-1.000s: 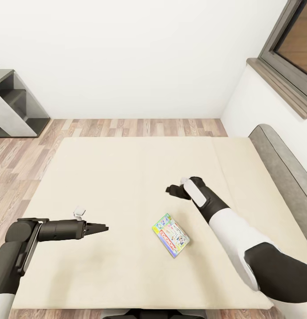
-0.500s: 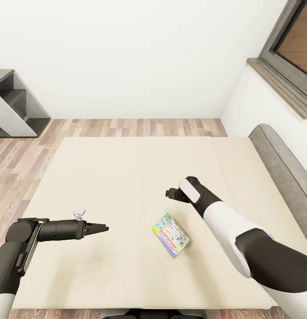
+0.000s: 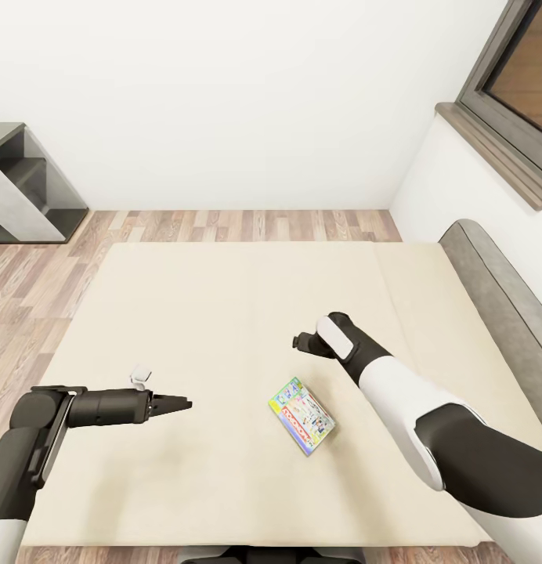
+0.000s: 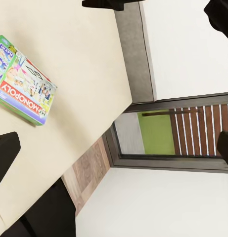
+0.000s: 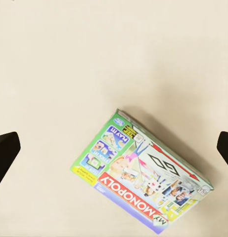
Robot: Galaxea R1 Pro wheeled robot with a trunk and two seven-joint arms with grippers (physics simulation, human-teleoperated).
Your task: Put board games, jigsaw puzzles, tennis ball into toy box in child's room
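Observation:
One board game, the Monopoly box (image 3: 301, 415), lies flat on the beige mattress of the bed (image 3: 224, 313), near its front. My right gripper (image 3: 302, 341) hovers open above the mattress just beyond the box; the right wrist view looks straight down on the box (image 5: 141, 180) between its spread fingertips (image 5: 5, 153). My left gripper (image 3: 179, 404) is held level to the left of the box, pointing toward it, and is open too. In the left wrist view the box (image 4: 23, 81) lies off to one side of the fingertips (image 4: 4, 155).
The grey padded bed frame (image 3: 498, 274) runs along the right side under a dark-framed window (image 3: 522, 70). A dark grey shelf unit (image 3: 20, 184) stands at the far left on the wood-plank floor (image 3: 224, 225). A white wall is behind the bed.
My right forearm swung and its gripper shifted slightly left over the mattress, then held still. The left arm and the Monopoly box stayed put.

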